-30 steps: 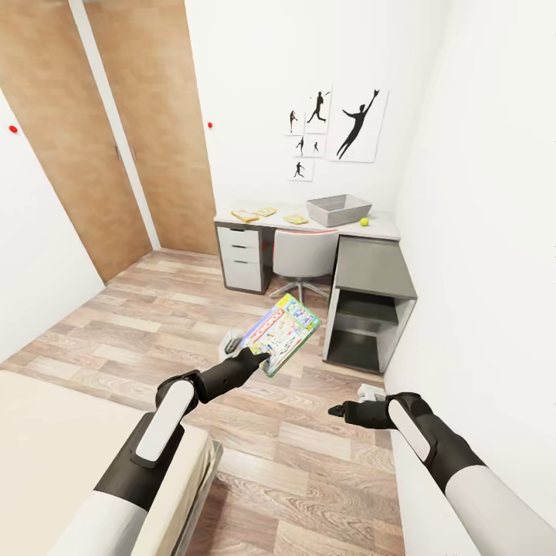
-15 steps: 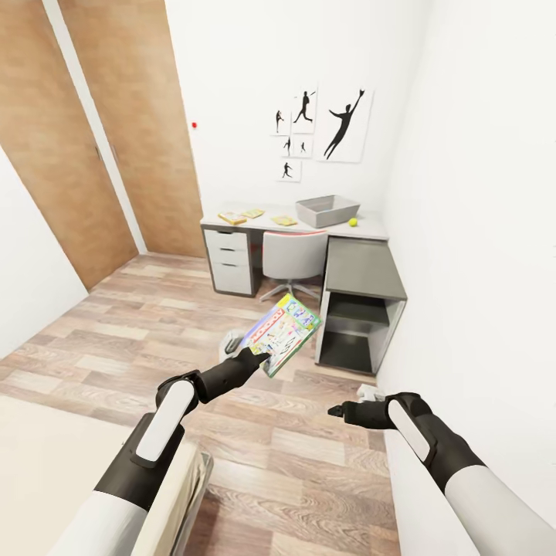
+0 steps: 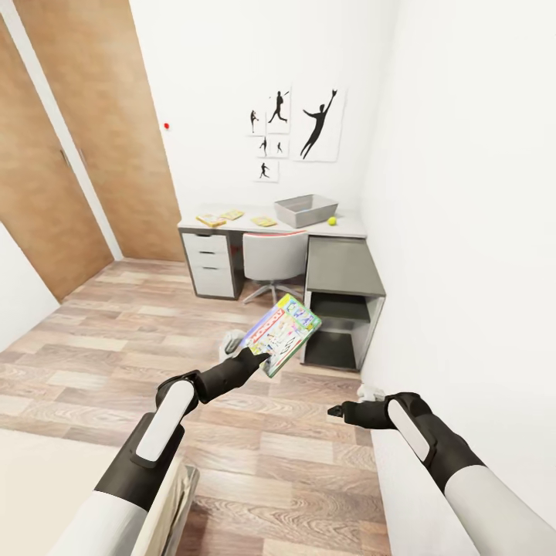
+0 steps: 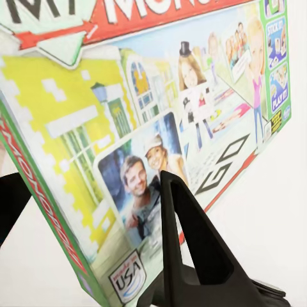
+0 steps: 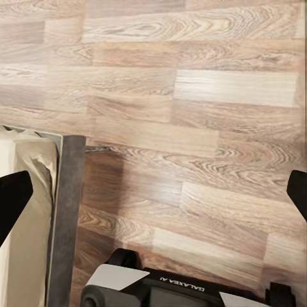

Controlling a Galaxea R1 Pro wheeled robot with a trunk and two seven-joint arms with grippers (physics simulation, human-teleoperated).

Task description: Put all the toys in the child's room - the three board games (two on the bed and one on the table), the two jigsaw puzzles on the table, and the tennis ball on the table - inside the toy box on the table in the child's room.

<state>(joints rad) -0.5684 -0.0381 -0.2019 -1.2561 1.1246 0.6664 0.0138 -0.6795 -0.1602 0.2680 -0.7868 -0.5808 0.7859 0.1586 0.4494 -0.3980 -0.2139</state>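
Green-edged board game (image 3: 280, 333): flat box, white printed face with red logo band, held tilted above wood floor, clamped at lower corner in left gripper (image 3: 258, 356); wrist view shows black finger (image 4: 185, 236) across its printed face.

Table (image 3: 351, 228): L-shaped, light-grey top, against far wall.

On table: toy box (image 3: 306, 209), grey open bin, upright; tennis ball (image 3: 331, 221) just beside it; three flat colourful items (image 3: 232, 218) at other end, too small to identify.
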